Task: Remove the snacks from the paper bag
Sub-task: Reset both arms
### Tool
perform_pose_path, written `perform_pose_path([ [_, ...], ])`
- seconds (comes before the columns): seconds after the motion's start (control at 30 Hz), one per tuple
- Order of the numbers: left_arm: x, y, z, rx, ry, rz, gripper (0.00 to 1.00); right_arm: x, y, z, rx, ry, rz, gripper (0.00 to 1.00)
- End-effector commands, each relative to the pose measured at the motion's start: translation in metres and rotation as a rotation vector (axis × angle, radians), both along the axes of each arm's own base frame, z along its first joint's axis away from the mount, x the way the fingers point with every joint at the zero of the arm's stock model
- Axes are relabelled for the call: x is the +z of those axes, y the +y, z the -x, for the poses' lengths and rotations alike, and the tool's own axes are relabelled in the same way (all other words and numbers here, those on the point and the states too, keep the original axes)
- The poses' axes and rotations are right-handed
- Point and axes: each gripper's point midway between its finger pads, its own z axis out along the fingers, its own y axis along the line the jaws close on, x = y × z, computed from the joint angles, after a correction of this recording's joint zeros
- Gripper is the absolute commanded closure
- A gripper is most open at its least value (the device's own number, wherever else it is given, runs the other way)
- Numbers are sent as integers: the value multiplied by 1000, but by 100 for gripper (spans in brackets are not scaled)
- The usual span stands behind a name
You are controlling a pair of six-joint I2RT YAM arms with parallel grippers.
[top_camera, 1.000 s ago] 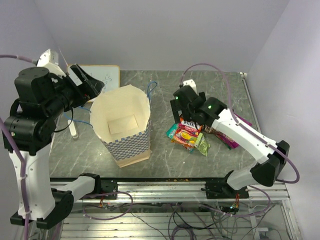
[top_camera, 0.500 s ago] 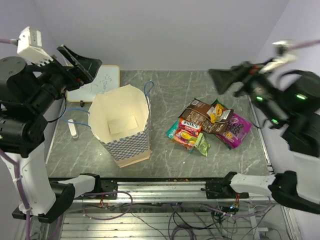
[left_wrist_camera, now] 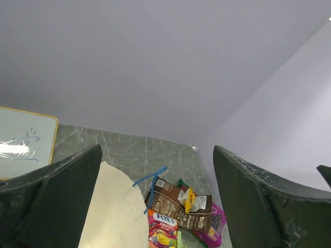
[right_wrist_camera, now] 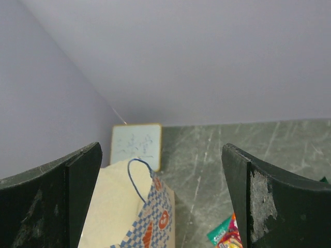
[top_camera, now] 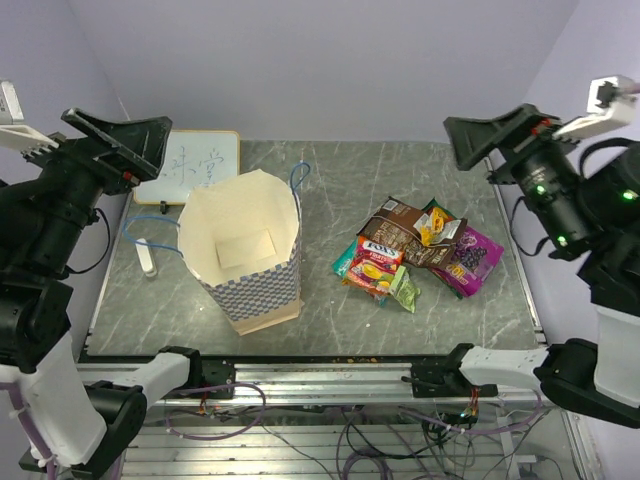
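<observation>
The paper bag (top_camera: 255,290) stands open; snacks (top_camera: 415,250) overlap, partly hiding one another.

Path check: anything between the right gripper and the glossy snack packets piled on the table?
Nothing visible. The open right gripper hangs high; the glossy snack packets lie uncovered; the cream checkered paper bag stands apart, left of them.

The left jaws stand wide apart, holding nothing. Between them, the paper bag's (left_wrist_camera: 111,212) cream rim and blue cord handle (left_wrist_camera: 150,181) sit just beside the snacks (left_wrist_camera: 181,209) on the tabletop (left_wrist_camera: 129,150). A whiteboard (left_wrist_camera: 23,142) lies near the far edge.
</observation>
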Motion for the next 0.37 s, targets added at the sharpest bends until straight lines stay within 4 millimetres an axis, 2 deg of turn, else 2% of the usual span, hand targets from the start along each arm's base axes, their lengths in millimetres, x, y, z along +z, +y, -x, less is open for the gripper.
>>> perform_pose_path([
  [0.0,-6,11,-12,67,24,-10,1,-16,-3,-9,-57,69,21,0],
  [0.13,-13,10,-14,67,50,-11,2,-17,-4,-11,-69,75,31,0],
  [0.2,-14,9,-14,59,53,-9,2,-12,1,-6,-18,26,57,0],
  [0.33,-15,7,-16,52,59,0,3,-11,-8,-10,-77,40,15,0],
])
